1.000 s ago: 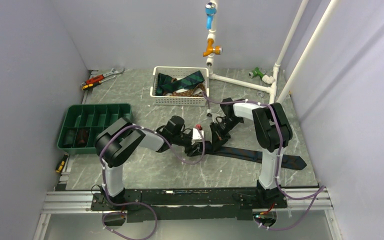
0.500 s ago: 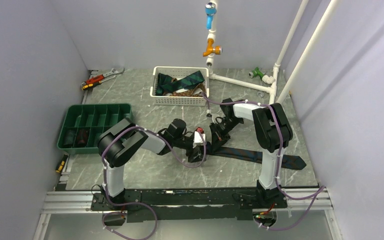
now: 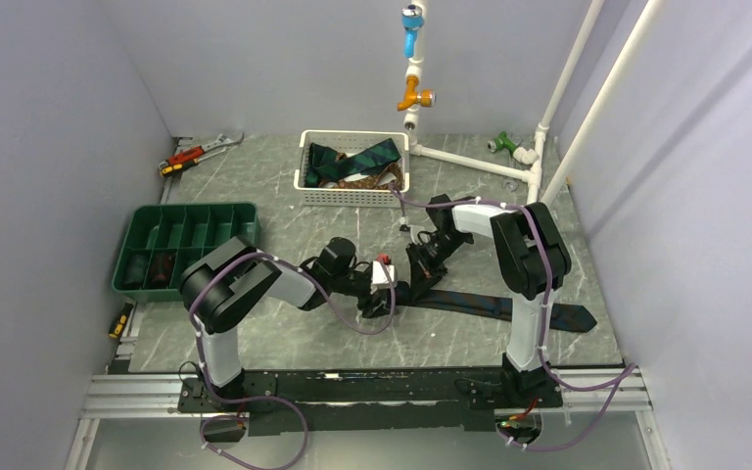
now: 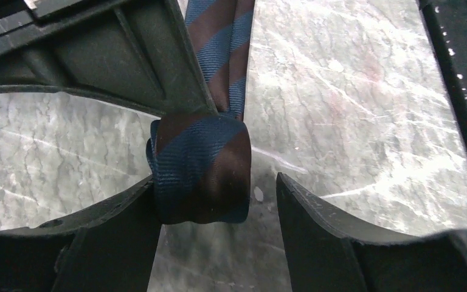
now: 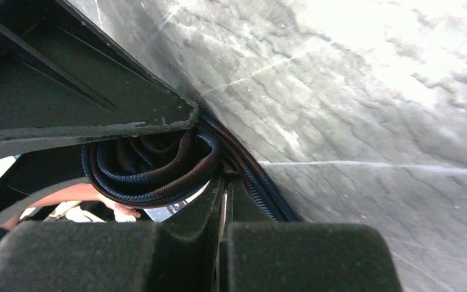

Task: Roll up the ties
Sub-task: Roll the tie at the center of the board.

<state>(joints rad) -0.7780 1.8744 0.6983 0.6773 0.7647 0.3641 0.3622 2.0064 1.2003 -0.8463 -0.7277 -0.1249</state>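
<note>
We observe the left gripper [image 4: 216, 185] standing open, loosely around the rolled end of the striped tie [image 4: 199, 167], while the right gripper [image 5: 205, 153] pinches the roll's coiled edge.

coiled tie [image 5: 152, 170] in right tool [image 5: 204, 153]

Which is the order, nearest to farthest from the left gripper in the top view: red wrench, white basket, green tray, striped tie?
From the left gripper:
1. striped tie, its rolled end between the jaws.
2. white basket, behind it, mid-table.
3. green tray, to the left.
4. red wrench, back-left corner.
</note>
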